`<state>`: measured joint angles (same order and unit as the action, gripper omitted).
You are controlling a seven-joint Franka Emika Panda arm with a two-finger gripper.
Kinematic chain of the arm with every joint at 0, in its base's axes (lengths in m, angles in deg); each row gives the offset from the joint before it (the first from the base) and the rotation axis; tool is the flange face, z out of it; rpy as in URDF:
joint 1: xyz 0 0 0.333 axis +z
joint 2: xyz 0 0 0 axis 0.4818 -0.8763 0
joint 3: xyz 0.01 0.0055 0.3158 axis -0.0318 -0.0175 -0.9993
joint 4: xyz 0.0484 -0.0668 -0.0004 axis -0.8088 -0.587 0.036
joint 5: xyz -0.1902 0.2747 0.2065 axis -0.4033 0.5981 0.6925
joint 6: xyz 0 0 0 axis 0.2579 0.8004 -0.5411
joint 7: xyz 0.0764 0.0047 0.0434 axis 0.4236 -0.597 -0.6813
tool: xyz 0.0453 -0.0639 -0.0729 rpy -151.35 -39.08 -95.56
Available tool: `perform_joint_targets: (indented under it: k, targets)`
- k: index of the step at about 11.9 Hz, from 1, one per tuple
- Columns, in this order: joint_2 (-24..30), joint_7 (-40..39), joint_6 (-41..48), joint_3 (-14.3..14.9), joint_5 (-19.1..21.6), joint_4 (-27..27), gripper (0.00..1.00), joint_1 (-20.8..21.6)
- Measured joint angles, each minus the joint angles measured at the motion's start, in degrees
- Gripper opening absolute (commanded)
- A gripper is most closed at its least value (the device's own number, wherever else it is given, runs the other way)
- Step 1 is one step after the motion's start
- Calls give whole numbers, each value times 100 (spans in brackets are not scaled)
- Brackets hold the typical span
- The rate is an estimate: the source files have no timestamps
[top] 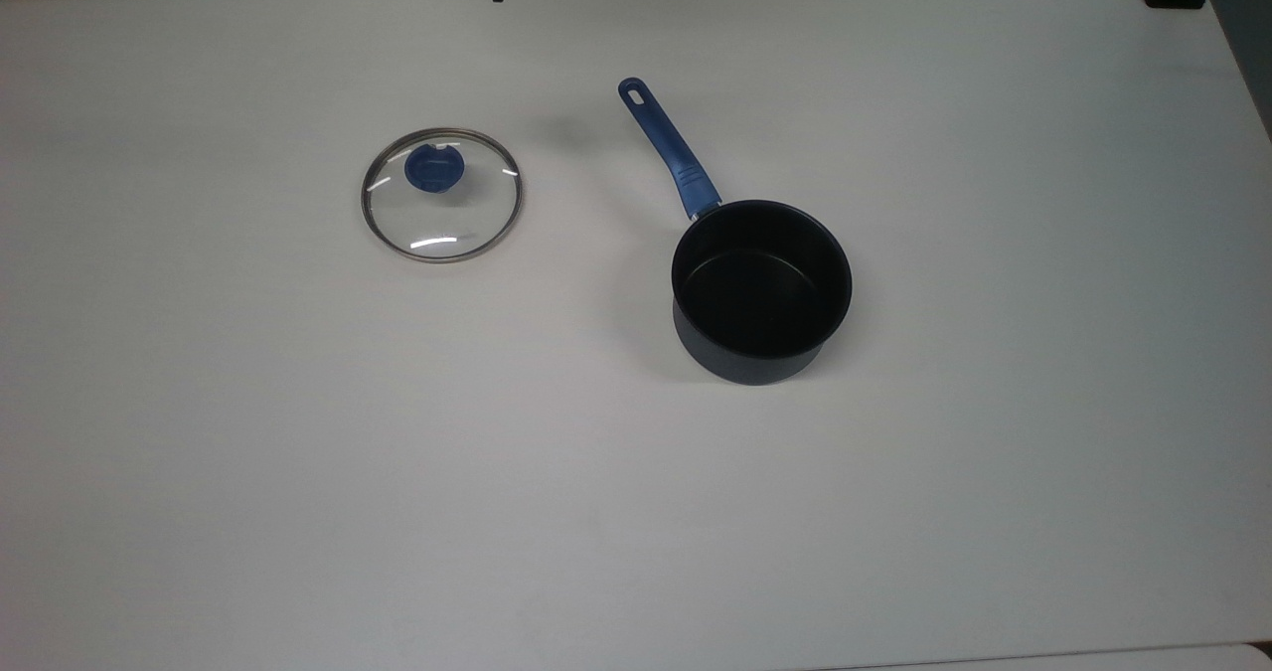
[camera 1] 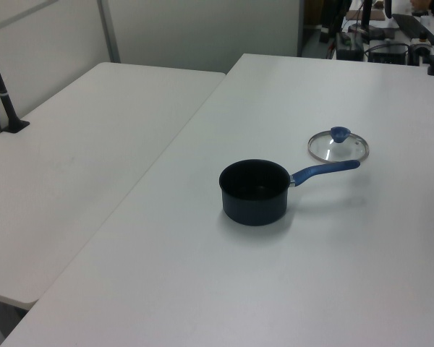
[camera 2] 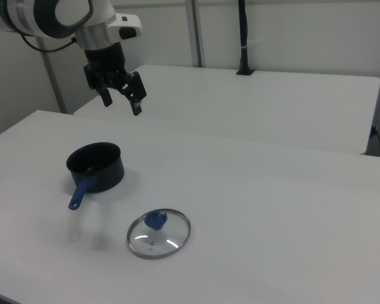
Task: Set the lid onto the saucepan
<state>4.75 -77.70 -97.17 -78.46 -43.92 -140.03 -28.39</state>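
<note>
Lid [top: 441,195] lies flat on the white table [top: 298,472], knob [top: 434,169] up, well apart from the saucepan [top: 761,291] and off to the top view's left of it. Saucepan stands upright and empty, its blue handle [top: 668,146] angled away toward the top view's upper left. Nothing is grasped; the step in hand is the reach for the lid. To do it well: come straight down over the blue knob with the fingers straddling it, close on the knob rather than the glass or the rim (glass gives little purchase), lift level, and only then carry across, centring the disc over the pan's mouth before lowering. Gripper [camera 2: 121,98] hangs high above the table in the right view, between the saucepan's handle and the lid, wrist pointing down with a slight tilt, jaws apart and holding nothing.
</note>
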Motion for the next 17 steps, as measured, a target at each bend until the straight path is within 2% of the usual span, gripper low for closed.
perform_joint_targets:
  k: [7, 11, 13, 14, 17]
  targets:
    - [-1, -63, 0, 16, -4, 1, 100, -14]
    - [-12, -1665, 389, 45, -435, -120, 100, -193]
    - [-27, -1798, 463, 62, -684, -598, 100, -322]
    - [-51, -1621, 170, 66, -681, -990, 100, -409]
    - [-234, -696, -1526, 65, -600, -2205, 100, -513]
